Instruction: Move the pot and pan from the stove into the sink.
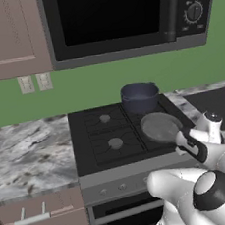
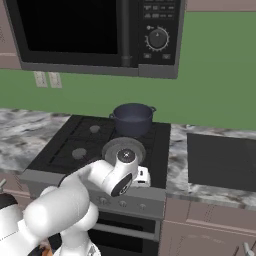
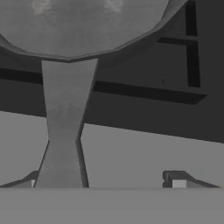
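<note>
The pincer [image 3: 105, 181] hangs spread over the pan's handle [image 3: 65, 127], gripping nothing. The pan [image 1: 160, 126] sits on the stove's [image 1: 96, 151] front right burner, the pot [image 1: 140, 96] behind it.

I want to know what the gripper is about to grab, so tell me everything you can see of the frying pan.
The pan is shallow and round, with a speckled grey inside and a dark rim. It sits flat on the stove, on the front right burner, in front of the pot. Its long handle points toward the robot, lying between the open gripper fingers; contact isn't clear.
</note>
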Tool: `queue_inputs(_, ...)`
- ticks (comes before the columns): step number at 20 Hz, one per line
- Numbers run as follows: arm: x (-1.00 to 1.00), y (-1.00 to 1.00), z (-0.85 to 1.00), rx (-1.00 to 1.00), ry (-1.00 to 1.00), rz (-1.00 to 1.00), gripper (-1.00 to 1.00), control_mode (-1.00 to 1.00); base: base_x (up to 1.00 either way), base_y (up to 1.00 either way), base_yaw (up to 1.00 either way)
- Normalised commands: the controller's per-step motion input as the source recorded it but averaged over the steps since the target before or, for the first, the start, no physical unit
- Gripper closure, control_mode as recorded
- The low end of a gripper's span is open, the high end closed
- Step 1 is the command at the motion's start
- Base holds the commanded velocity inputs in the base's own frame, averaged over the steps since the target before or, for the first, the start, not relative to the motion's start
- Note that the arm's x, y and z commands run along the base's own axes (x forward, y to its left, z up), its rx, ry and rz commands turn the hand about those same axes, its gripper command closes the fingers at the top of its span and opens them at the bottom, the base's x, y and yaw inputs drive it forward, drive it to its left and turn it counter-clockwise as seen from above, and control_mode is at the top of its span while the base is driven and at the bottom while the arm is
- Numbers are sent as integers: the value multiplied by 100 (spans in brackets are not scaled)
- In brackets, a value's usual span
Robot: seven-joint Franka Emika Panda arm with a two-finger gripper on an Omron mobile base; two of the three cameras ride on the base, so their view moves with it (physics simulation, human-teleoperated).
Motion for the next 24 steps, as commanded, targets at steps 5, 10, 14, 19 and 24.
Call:
queue_inputs(5,0,1,-4,0,0,0,100,-100,0,0,0)
queue_inputs(10,0,0,1,0,0,0,100,-100,0,0,0)
queue_inputs(14,2,0,26,3,1,0,100,-100,0,0,0)
queue_inputs(19,0,0,59,4,5,-1,100,-100,0,0,0)
queue_inputs(24,4,0,82,4,9,0,100,-100,0,0,0)
